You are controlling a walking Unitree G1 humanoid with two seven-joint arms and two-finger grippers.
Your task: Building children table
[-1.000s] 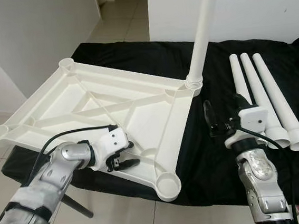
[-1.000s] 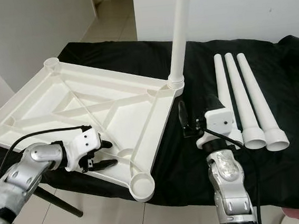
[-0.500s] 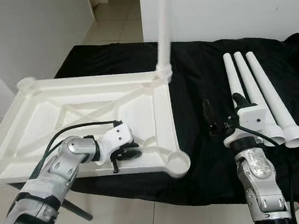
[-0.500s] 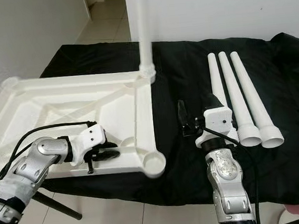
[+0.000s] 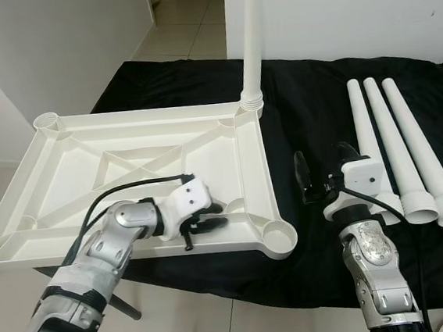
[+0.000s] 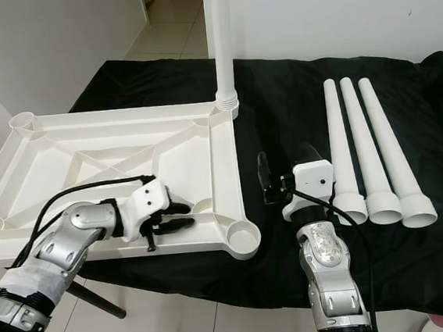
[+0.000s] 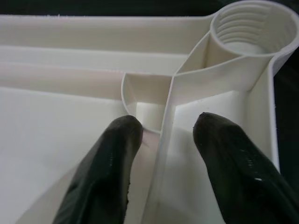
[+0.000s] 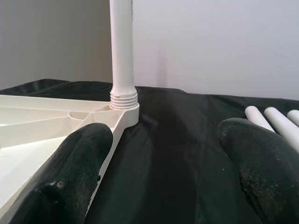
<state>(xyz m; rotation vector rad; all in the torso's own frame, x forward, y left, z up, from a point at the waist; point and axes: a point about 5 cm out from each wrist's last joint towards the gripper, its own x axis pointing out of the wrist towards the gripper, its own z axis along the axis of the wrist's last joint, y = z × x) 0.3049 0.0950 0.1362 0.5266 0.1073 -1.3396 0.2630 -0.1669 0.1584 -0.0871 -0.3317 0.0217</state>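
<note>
Tabletop (image 5: pixel 126 155) swung square (left hand (image 7: pixel 161 135) straddles rib).

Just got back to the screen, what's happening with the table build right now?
The white tabletop lies upside down on the black cloth, with one leg standing screwed into its far corner socket. The left claw straddles an inner rib near the empty near corner socket, fingers open. The right claw hovers open beside the tabletop. Three loose legs lie to the right.
</note>
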